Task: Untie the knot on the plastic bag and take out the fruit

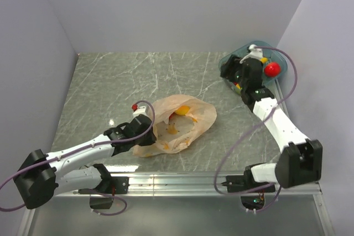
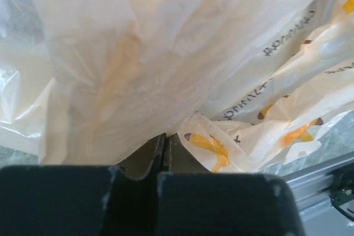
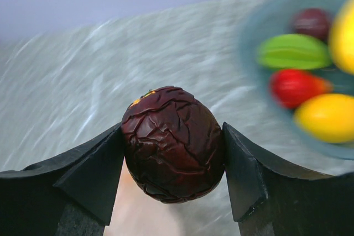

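The plastic bag lies in the middle of the table with its mouth gaping, and an orange fruit shows inside. No knot shows in any view. My left gripper sits at the bag's left edge. In the left wrist view its jaws are pressed together, with the bag's thin plastic pinched at the left gripper tips. My right gripper is at the far right beside the teal tub. The right gripper is shut on a dark wrinkled fruit held above the table.
The tub holds a green fruit, a red fruit, a yellow fruit and a dark one. A small red thing lies by the left gripper. Walls close the table left, back and right.
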### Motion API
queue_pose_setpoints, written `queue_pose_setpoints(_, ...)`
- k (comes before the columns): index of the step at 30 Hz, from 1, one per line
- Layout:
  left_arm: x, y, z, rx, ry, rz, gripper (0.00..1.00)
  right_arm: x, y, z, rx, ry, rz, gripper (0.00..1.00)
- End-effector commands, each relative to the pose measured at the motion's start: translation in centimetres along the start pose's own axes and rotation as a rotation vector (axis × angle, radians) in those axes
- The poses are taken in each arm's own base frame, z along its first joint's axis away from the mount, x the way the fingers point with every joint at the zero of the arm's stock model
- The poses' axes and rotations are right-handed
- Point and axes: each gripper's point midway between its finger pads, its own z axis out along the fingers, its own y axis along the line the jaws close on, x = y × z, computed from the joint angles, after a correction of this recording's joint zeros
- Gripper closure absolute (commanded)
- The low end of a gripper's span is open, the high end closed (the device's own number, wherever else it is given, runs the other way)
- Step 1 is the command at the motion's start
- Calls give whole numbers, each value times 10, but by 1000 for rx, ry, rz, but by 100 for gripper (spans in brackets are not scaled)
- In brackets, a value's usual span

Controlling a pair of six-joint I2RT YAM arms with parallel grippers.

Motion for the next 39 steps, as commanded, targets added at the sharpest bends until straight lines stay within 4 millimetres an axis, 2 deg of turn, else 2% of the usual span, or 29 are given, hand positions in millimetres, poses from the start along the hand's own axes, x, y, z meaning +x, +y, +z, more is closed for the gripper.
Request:
queue_pose_setpoints(1, -8, -9, -5, 44, -37, -21, 99, -39, -64, 29, 216, -135, 168, 73)
queue_pose_setpoints(2, -8, -9, -5, 46, -38, -21, 99, -28, -81, 45, 257, -109, 200, 73)
queue_pose_setpoints(4, -9, -10, -6, 51, -36, -25, 100, -38, -109, 58, 323, -129, 238, 70)
queue_pose_setpoints(5, -8, -10, -6, 51, -37, -24, 99, -26, -125, 73, 371, -102, 256, 64)
queue_pose_setpoints(7, -8, -9, -7, 53, -38, -33, 99, -33, -135, 88, 403, -99, 267, 56)
queue_pose_setpoints(8, -7, -8, -7, 56, -40, -34, 100, -24, -157, 99, 456, -75, 276, 45)
queue_pose_setpoints(10, -6, -9, -6, 61, -38, -37, 100, -37, -161, 111, 454, -88, 273, 30)
queue_pose_setpoints(11, -5, -8, -6, 63, -38, -41, 100, -26, -169, 119, 475, -53, 260, 22)
queue_pose_setpoints(12, -4, -9, -5, 65, -33, -40, 99, -36, -169, 123, 477, -62, 255, 18)
queue_pose_setpoints(13, -4, -9, -5, 65, -34, -39, 100, -34, -170, 127, 479, -52, 247, 12)
queue_pose_setpoints(15, -3, -8, -3, 58, -26, -33, 100, -41, -167, 129, 470, -56, 232, 8)
queue_pose_setpoints(19, -3, -10, -3, 61, -22, -29, 99, -52, -163, 117, 463, -82, 223, 6)
queue_pose_setpoints(21, -5, -11, -3, 64, -27, -31, 99, -48, -156, 111, 440, -69, 206, 6)
queue_pose_setpoints(22, -5, -11, -4, 62, -28, -31, 99, -55, -146, 103, 407, -74, 184, 6)
queue_pose_setpoints(24, -6, -10, -4, 60, -33, -32, 100, -49, -129, 95, 347, -59, 140, 7)
queue_pose_setpoints(25, -7, -10, -5, 56, -35, -33, 99, -54, -98, 85, 262, -61, 85, 9)
queue_pose_setpoints(26, -8, -10, -6, 53, -39, -33, 99, -54, -86, 79, 227, -62, 56, 11)
queue_pose_setpoints(27, -9, -9, -6, 48, -40, -33, 100, -41, -73, 73, 192, -35, 21, 12)
queue_pose_setpoints(28, -10, -10, -7, 49, -44, -32, 99, -44, -42, 59, 115, -46, -40, 17)
queue_pose_setpoints(29, -12, -10, -9, 48, -49, -34, 99, -38, -25, 52, 70, -37, -74, 19)
queue_pose_setpoints(30, -12, -10, -9, 48, -52, -35, 99, -23, -13, 46, 29, -6, -111, 21)
queue_pose_setpoints(31, -12, -10, -9, 48, -52, -35, 99, -19, 20, 30, -68, -9, -173, 23)
queue_pose_setpoints(33, -14, -10, -11, 46, -59, -37, 99, 9, 53, 13, -207, 54, -230, 23)
queue_pose_setpoints(34, -17, -11, -12, 46, -66, -38, 99, 19, 82, -4, -301, 66, -285, 24)
queue_pose_setpoints(35, -17, -10, -13, 38, -65, -35, 99, 30, 94, -13, -347, 86, -307, 24)
queue_pose_setpoints(36, -19, -9, -13, 33, -71, -35, 99, 50, 108, -24, -420, 134, -337, 24)
queue_pose_setpoints(37, -22, -11, -15, 34, -78, -38, 99, 58, 119, -34, -471, 144, -374, 24)
queue_pose_setpoints(38, -24, -12, -16, 33, -84, -38, 99, 76, 141, -48, -552, 176, -407, 24)
queue_pose_setpoints(39, -25, -11, -17, 30, -86, -38, 99, 96, 146, -57, -597, 230, -430, 24)
